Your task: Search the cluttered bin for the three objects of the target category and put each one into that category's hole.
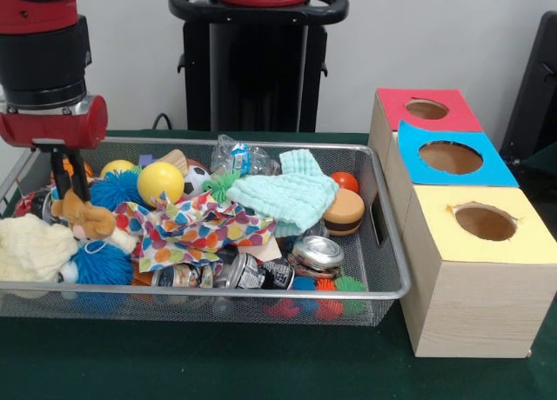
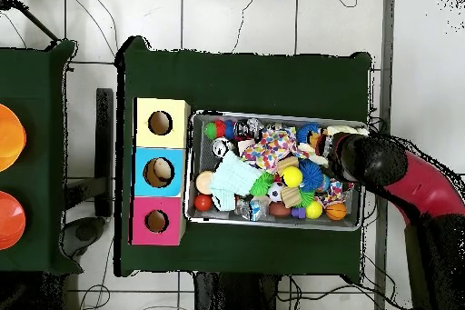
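Brown plush toy [image 1: 84,216] (lying crosswise) under hand [image 1: 69,184]

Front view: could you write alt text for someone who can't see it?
A red and black robot arm lowers its claw into the left end of a wire mesh bin heaped with balls, cloths, cans and soft toys. Beside the bin stand three wooden boxes with round holes, topped red, blue and yellow.

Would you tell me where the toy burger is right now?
Front view: the burger sits at the bin's right end, under the orange ball, beside the mint cloth.
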`<action>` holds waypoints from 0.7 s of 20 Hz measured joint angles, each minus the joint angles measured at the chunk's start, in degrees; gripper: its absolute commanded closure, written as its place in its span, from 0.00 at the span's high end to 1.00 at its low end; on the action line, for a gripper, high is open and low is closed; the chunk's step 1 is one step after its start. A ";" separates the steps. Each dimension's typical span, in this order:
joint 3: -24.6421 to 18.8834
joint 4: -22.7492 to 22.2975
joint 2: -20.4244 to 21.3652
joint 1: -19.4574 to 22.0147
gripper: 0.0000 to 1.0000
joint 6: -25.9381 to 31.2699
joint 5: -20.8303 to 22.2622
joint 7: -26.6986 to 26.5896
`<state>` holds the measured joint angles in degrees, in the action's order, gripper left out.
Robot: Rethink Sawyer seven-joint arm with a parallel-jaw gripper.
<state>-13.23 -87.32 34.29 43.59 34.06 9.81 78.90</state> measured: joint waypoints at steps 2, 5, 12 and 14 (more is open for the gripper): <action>-0.02 -0.02 0.05 0.00 0.00 0.00 0.00 0.00; -0.02 -0.12 0.34 -0.01 0.00 0.00 0.00 0.00; -0.02 -0.47 1.53 -0.04 0.00 0.01 0.02 0.00; -0.02 -0.53 1.85 -0.06 0.00 0.01 0.04 0.00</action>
<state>-13.25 -87.85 36.14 43.53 34.08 9.84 78.90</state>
